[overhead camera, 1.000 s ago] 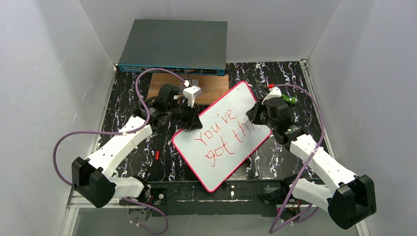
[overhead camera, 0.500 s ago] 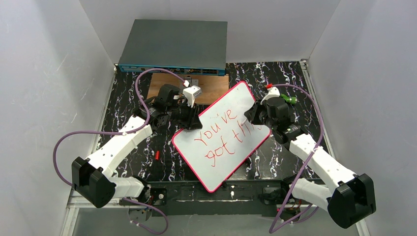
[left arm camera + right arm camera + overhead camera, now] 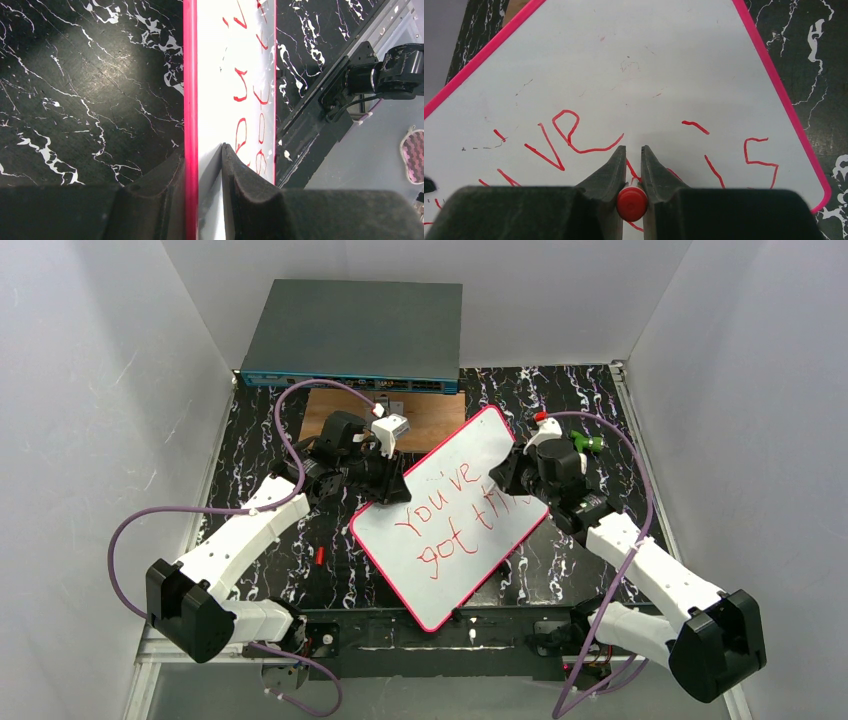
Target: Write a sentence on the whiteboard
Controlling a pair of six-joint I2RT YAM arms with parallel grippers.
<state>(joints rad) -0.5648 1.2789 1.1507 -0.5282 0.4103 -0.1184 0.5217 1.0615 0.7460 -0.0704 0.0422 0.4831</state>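
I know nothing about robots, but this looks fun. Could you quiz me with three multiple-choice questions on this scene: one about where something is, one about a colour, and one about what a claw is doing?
1. Where does the grey box stand?
A. At the far edge, behind the wooden board
B. Between the two arm bases
C. At the table's right edge

2. What colour is the writing on the whiteboard?
A. Blue
B. Red
C. Green

3. What is the left gripper doing?
A. Hanging open above the table
B. Shut on the whiteboard's rim
C. Shut on a sponge

Answers:
1 A: the grey box sits at the back, with the wooden board just in front of it.
2 B: the letters are red strokes.
3 B: its jaws pinch the pink rim in the left wrist view, while the right gripper holds the red marker.
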